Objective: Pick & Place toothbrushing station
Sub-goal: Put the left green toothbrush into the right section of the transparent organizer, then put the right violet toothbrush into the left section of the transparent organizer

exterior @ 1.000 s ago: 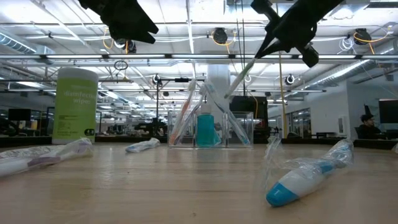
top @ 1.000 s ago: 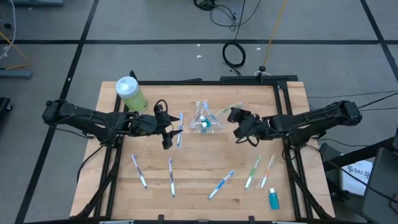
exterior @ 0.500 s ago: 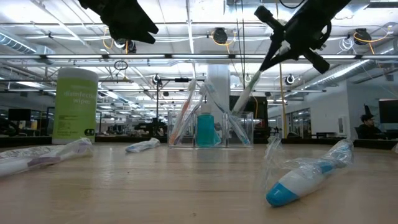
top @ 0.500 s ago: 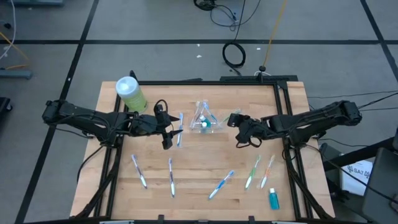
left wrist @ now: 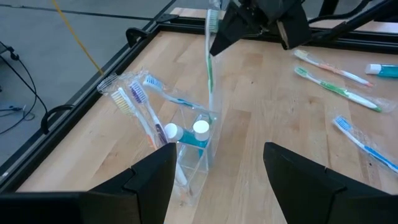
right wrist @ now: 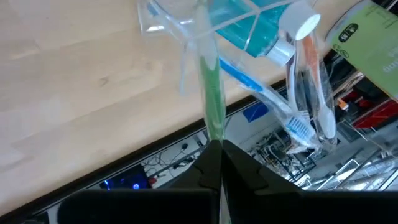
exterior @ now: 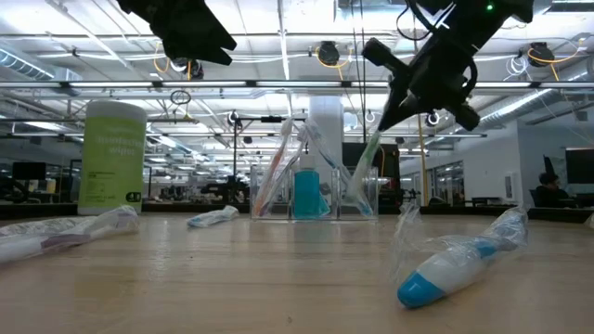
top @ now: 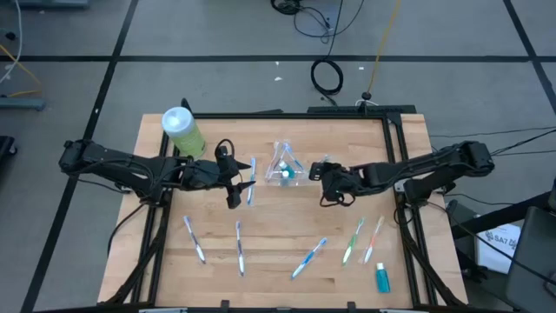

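clear cup (top: 285, 168) stands mid-table, holding three toothbrushes and two teal tubes. right gripper (top: 323, 176) (clamped on a green toothbrush (left wrist: 209, 68)) lowers a fourth in. left gripper (top: 233, 178) waits beside it, fingers apart. left: six toothbrushes (top: 240, 248) and one tube (top: 381, 277) on the table.

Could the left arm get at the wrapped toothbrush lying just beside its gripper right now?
Probably yes. The left gripper is open and empty, the toothbrush lies flat and alone, and the right gripper is busy lowering a green toothbrush into the clear cup.
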You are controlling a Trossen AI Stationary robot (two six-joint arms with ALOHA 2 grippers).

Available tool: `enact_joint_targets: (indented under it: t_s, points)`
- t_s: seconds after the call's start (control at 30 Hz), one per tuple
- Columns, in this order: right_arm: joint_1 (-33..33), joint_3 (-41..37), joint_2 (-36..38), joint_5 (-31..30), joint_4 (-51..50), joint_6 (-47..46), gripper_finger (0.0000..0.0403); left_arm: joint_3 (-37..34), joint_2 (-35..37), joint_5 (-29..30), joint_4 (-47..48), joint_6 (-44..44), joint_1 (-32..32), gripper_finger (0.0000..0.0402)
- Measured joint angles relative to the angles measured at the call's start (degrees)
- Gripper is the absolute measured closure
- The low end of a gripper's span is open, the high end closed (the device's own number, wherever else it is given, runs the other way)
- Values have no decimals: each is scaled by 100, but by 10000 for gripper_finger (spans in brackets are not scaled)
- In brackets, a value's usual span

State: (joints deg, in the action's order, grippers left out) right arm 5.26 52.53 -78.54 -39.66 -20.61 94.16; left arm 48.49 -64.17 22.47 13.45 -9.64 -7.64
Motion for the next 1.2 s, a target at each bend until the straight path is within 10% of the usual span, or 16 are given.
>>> enact_joint_targets:
  t_s: [0.63,1.2]
  points:
    - [-120,-2,-418,384,626,-235,368,0,-1,-1,52,14,0,156]
    - [26,-2,-265,395,354,-2566,280,0,-1,-3,50,-70,0,156]
